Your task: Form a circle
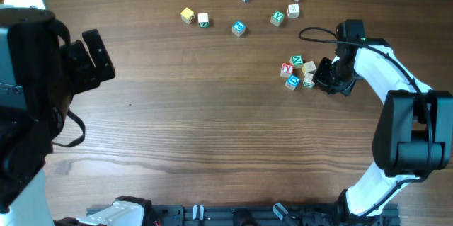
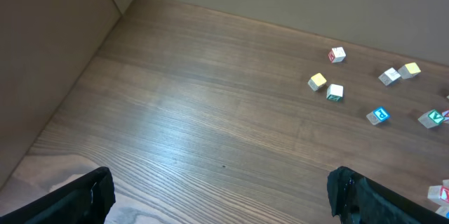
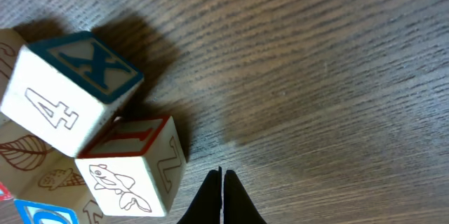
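Observation:
The circle [image 1: 298, 72] is a tight cluster of small pale letter cubes with red, green and teal print, at the right of the table. My right gripper [image 1: 323, 77] is low at the cluster's right side, shut with nothing between its fingers. In the right wrist view its tips [image 3: 222, 182] rest on the wood just right of a red-edged cube with a fish drawing [image 3: 133, 164]; a teal X cube [image 3: 77, 90] lies behind that one. My left gripper [image 1: 95, 52] hovers far to the left, open and empty [image 2: 217, 194].
Several loose letter cubes are scattered along the far edge, among them a yellow one [image 1: 187, 15], a teal one [image 1: 238, 28] and a green one [image 1: 277, 18]. The left wrist view shows some of them [image 2: 334, 92]. A black cable [image 1: 315, 33] loops over the right arm.

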Tool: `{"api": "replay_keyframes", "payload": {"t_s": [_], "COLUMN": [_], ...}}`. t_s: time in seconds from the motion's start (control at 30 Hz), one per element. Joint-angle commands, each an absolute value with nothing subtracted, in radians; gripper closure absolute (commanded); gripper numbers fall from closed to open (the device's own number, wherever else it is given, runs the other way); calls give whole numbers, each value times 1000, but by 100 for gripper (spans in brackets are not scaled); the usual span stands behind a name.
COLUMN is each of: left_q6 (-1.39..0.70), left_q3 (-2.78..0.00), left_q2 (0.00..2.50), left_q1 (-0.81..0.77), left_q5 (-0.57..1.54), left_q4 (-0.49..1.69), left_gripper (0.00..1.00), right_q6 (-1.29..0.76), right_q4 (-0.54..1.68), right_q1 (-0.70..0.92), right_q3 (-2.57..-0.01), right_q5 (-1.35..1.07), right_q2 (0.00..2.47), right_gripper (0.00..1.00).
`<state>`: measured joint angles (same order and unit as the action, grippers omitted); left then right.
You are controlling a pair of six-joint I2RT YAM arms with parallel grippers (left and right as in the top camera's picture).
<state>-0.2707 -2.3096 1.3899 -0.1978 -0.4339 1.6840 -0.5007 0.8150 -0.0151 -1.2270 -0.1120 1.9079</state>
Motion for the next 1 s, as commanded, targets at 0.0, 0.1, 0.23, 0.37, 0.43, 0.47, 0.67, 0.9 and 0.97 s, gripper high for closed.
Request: {"api": "replay_keyframes", "payload": {"t_s": [0.0, 0.1, 0.23, 0.37, 0.43, 0.47, 0.67, 0.9, 0.97], "left_q6": [-269, -269, -269, -269, -269, -269, -269, -269, -269], "left_q3": [-2309, -2309, -2309, -2309, -2309, -2309, -2309, -2309, -2309], "left_q2": [1390, 1390, 1390, 1390, 1390, 1390, 1390, 1390, 1390], "left_q1": [-193, -193, -193, -193, -193, -193, -193, -193, -193], "left_q5": [-447, -447, -447, -447, -447, -447, -447, -447, -447], "left_q4": [1684, 1684, 1684, 1684, 1684, 1684, 1684, 1684, 1684], "left_gripper": [0, 0, 0, 0, 0, 0, 0, 0, 0], "right_q6": [-523, -523, -523, -523, -522, -522, -522, -523, -523], "right_q4": [803, 798, 796, 797, 797, 797, 797, 797, 797], "right_q1": [-17, -17, -17, -17, -17, -17, -17, -17, -17], "right_q3": [-1219, -1219, -1219, -1219, -1219, -1219, -1219, -1219, -1219], "right_q5": [-151, -168, -211, -213, -233, -238, -238, -238, -239], "right_q2": [1929, 1929, 1929, 1929, 1929, 1929, 1929, 1929, 1929], "right_gripper": [95, 95, 96, 95, 96, 95, 95, 95, 95]}}
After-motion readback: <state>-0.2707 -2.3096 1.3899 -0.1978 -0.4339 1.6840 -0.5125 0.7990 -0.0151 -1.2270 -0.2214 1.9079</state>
